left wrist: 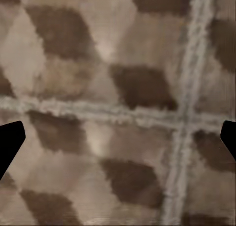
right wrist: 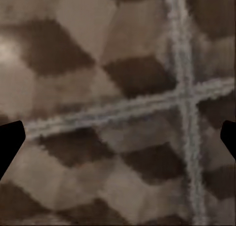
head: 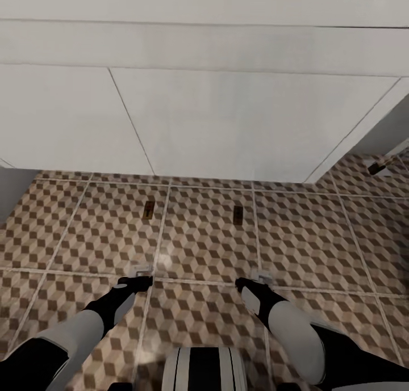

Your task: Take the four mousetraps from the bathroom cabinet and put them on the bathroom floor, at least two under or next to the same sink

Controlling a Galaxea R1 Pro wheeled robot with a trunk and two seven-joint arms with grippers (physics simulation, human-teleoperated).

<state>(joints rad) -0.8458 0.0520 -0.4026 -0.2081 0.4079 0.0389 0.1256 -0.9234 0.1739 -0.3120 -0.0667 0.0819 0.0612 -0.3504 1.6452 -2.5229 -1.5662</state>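
Nearest the robot's trunk, both arms reach down and forward over the bathroom floor (head: pixel 204 238), each black wrist ending low over a pale grout line. The left gripper (head: pixel 142 273) hangs just above a crossing of grout lines; its wrist view has the two dark fingertips (left wrist: pixel 10 142) far apart at the picture's edges with nothing but tile between them, so it is spread wide and empty. The right gripper (head: pixel 261 276) is the same, fingertips (right wrist: pixel 9 142) parted wide over another grout crossing, grasping nothing. Farther on, two mousetraps lie flat on the tiles, well apart from the grippers: the left mousetrap (head: pixel 149 209) ahead of the left gripper, the right mousetrap (head: pixel 238 214) ahead of the right one. Each has its long axis running away from the robot, toward the white vanity (head: pixel 216 124), whose flat front stands just beyond them
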